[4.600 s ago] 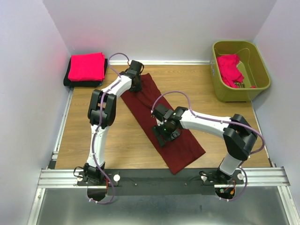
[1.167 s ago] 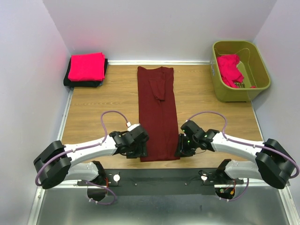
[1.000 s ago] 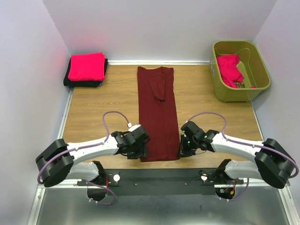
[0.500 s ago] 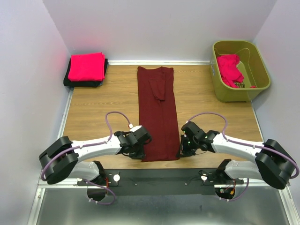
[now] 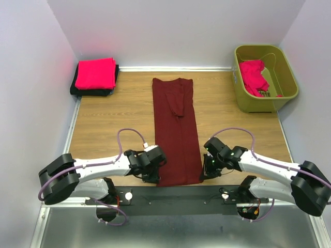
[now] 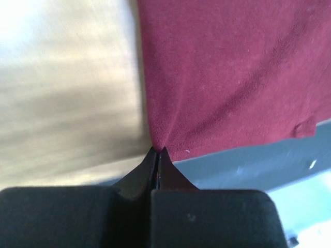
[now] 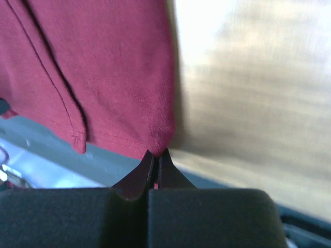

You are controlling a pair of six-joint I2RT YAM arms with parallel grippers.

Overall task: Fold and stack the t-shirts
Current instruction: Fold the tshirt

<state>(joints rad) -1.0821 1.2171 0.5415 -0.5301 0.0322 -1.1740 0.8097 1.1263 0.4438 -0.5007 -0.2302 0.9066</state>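
The maroon shirt (image 5: 176, 129) lies on the table (image 5: 114, 124) as 1 long narrow strip with its sides folded in; it runs from the far middle to the near edge, where its hem just overlaps the dark bar (image 5: 181, 195) that carries the arm bases; that lengthwise lay suits a fold end over end; the left gripper (image 5: 156, 174) is at the near left corner of the hem and the right gripper (image 5: 205, 173) at the near right corner; each wrist view shows 2 fingers pressed together with a small peak of maroon cloth nipped between the tips, so both are pinching the shirt at its corners and nothing else; holding the 2 corners at once looks meant to keep the hem straight and taut, so the near end can be carried toward the far end without the strip twisting or the tucked flap near the far end spilling out; the pinches are shallow, taking only the edge of the cloth, so a slip on lifting seems the main risk; at the far left corner sits the stack (image 5: 95, 74), 1 folded red piece on a black shirt (image 5: 76, 91), squared against the wall and probably where this one goes once folded; the bin (image 5: 289, 72) at the far right holds crumpled red shirts (image 5: 252, 77), well apart from the work, likely the ones yet to be folded
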